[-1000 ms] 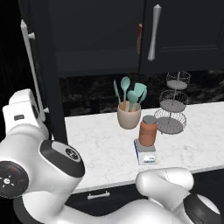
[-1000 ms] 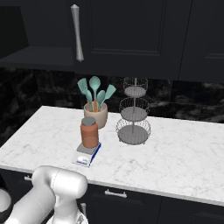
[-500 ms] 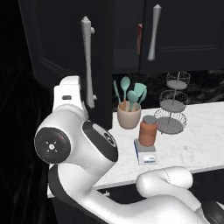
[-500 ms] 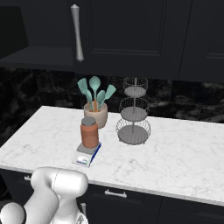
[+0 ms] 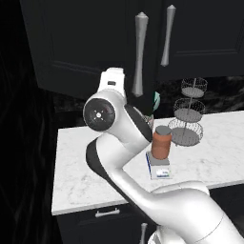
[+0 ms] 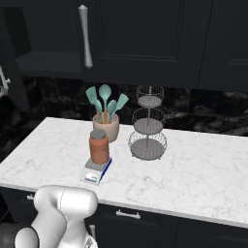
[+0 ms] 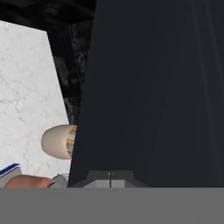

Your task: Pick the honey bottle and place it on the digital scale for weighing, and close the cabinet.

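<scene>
The honey bottle (image 5: 161,142), an orange-brown jar with a grey lid, stands upright on the digital scale (image 5: 158,170) on the white marble counter; both also show as the bottle (image 6: 99,147) on the scale (image 6: 96,170). My arm is raised at the black cabinet, my hand against its left door (image 5: 90,43), which stands partly open, its silver handle (image 5: 139,55) close to the other door's handle (image 5: 167,35). In the hand view the door panel (image 7: 153,87) is right in front of my gripper (image 7: 109,178), whose fingers sit together, holding nothing.
A beige cup of teal utensils (image 6: 105,127) stands just behind the scale. A three-tier wire stand (image 6: 148,131) is to its right. Black drawers with short handles (image 6: 127,214) run under the counter. The counter's left edge (image 5: 56,171) lies below my elbow.
The left cabinet door has swung from wide open to partly open, my arm sweeping right with it. The bottle and scale have stayed put.
</scene>
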